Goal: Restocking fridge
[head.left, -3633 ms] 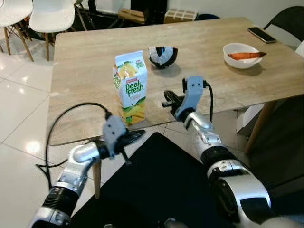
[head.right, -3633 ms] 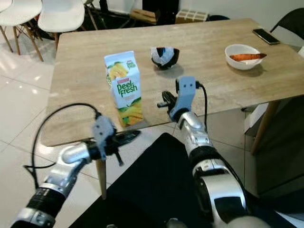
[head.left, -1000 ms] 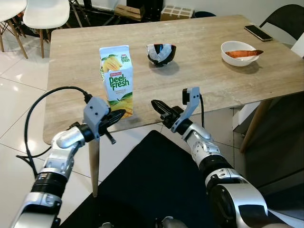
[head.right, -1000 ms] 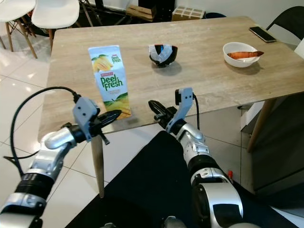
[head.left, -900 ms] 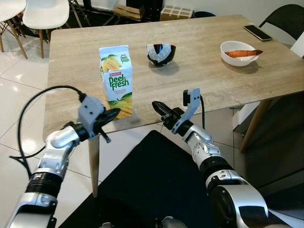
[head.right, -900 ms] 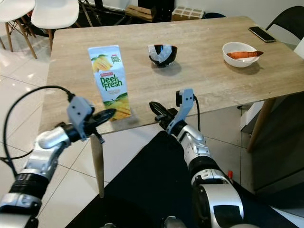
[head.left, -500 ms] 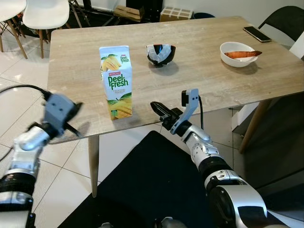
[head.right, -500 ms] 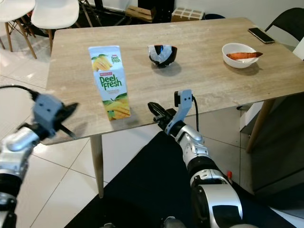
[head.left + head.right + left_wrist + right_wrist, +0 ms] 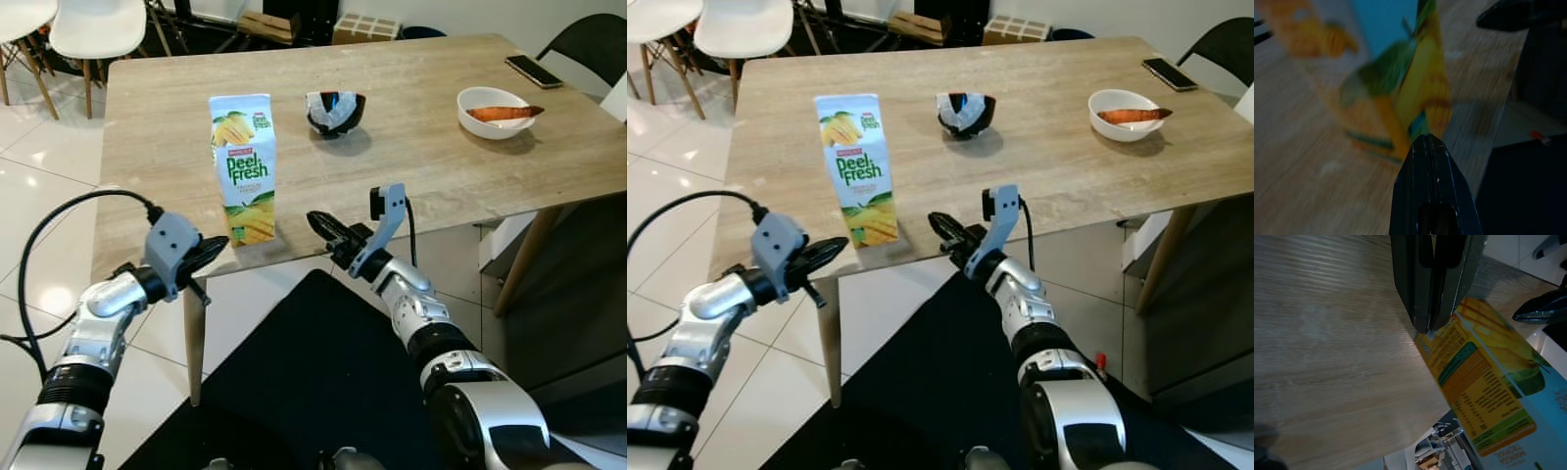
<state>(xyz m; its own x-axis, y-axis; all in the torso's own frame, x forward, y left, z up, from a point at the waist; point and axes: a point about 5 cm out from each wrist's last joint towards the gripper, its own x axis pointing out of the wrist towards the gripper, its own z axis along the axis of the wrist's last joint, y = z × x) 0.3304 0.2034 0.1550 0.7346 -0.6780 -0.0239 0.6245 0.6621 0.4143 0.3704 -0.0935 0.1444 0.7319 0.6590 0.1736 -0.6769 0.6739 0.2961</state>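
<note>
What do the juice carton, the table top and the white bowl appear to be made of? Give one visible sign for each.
Juice carton: printed, coated paperboard, likely; folded gable top, sharp creased edges, slight sheen.
Table top: pale wood or wood-look laminate, matt; long grain lines run across it, but which one cannot be told.
White bowl: glazed ceramic, probably; smooth glossy white with a thick rim, though plastic is possible.
</note>
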